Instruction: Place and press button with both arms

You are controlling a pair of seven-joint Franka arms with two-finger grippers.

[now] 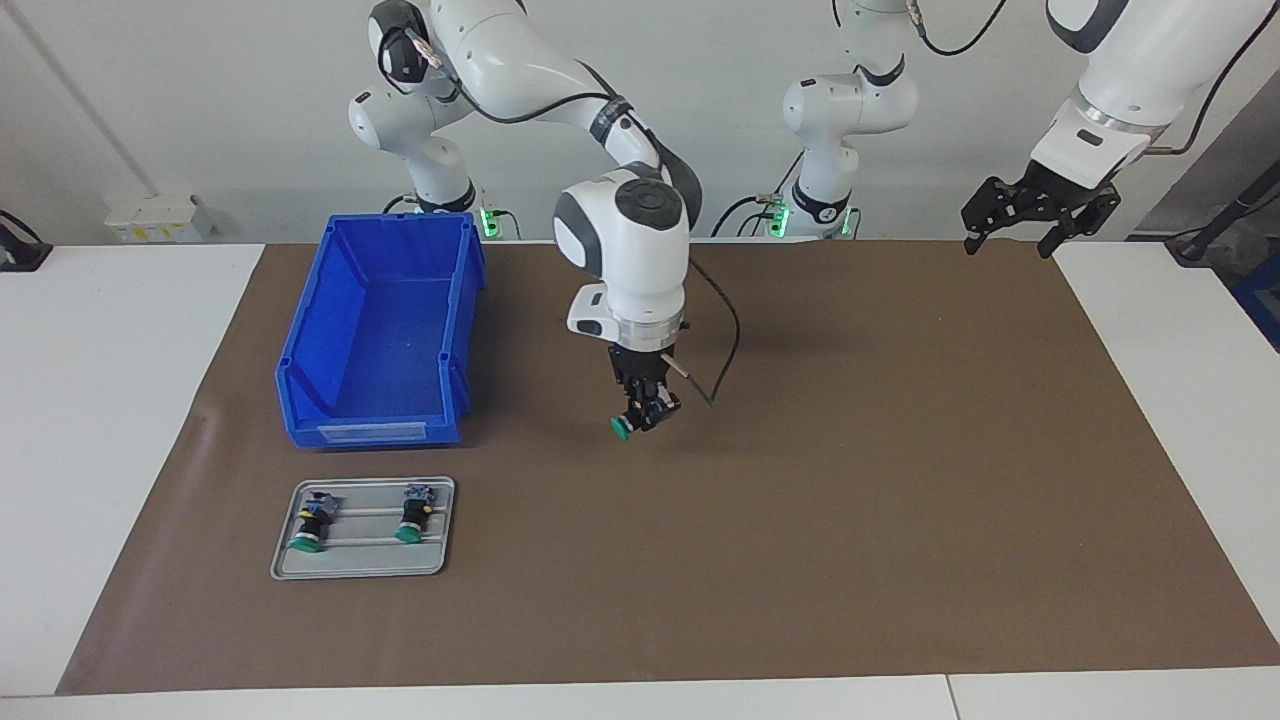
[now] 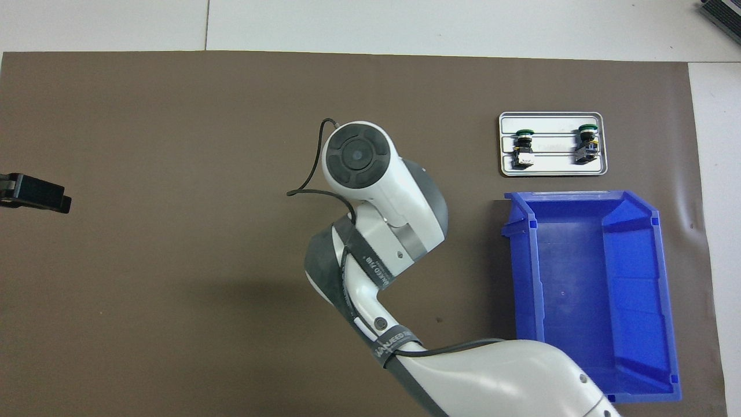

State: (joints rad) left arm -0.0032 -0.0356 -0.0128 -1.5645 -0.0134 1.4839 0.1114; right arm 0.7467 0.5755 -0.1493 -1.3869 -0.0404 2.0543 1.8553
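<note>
Right hand [image 1: 648,410] grips button [image 1: 622,427] over mid-worktop, cap pointing sideways; left hand [image 1: 1035,215] waits wide, well apart.

From up here my right arm's white wrist [image 2: 370,191], with its round dark grey end cap, hangs over the middle of the brown table mat [image 2: 173,289] and hides its own pincer beneath it, so I see nothing of the grip. Toward the right arm's end of the table from that wrist sits the open blue plastic bin [image 2: 654,313]. Just farther from the robots than the bin lies a flat grey metal tray [image 2: 553,119] holding two green-capped push-buttons [image 2: 524,147], well apart. My left gripper [image 2: 35,194] shows only as a black tip over the mat's edge.
</note>
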